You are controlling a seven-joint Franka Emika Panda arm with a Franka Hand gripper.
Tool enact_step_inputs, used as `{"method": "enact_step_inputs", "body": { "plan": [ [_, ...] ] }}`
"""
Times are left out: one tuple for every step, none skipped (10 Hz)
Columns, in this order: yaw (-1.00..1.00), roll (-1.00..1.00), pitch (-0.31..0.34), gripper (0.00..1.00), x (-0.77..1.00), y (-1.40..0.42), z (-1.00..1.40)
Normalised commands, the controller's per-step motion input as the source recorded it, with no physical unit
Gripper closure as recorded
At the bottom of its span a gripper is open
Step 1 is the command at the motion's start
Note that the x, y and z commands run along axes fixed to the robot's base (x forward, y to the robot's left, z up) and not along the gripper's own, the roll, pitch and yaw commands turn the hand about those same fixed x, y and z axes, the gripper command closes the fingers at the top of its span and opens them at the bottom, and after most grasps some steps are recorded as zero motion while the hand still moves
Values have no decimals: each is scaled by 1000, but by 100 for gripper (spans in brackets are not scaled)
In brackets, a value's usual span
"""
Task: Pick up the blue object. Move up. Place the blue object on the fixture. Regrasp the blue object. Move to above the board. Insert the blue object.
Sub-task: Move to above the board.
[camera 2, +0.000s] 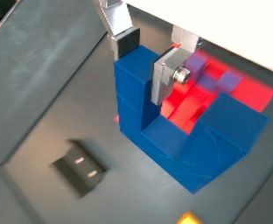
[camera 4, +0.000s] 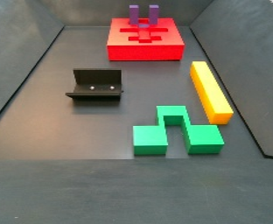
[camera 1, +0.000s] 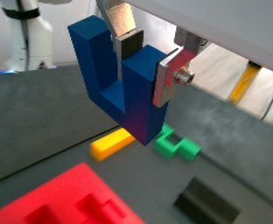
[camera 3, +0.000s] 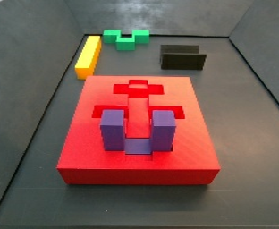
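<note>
The blue object (camera 1: 118,77) — dark-blue, U-shaped, two prongs — hangs above the board (camera 1: 69,203), one prong clamped in the gripper (camera 1: 150,59) jaws. Neither side view shows gripper or block — both are out of frame.

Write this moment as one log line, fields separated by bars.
gripper: shut on blue object | lifted above floor | fixture: empty

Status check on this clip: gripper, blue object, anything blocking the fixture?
Gripper shut on blue object, aloft, out of both side views. Fixture bare. Purple block sits in board.
</note>
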Motion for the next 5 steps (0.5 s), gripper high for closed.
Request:
{"method": "enact_step_inputs", "body": {
  "plan": [
    [33, -1000, -20, 100, -148, -99, 41],
    [29, -1000, -32, 100, -123, -48, 13],
    [25, -1000, -48, 100, -98, 9, 9],
    [17, -912, -74, 100, -93, 25, 14],
    [8, -684, -84, 100, -81, 36, 2]
  ]
}}
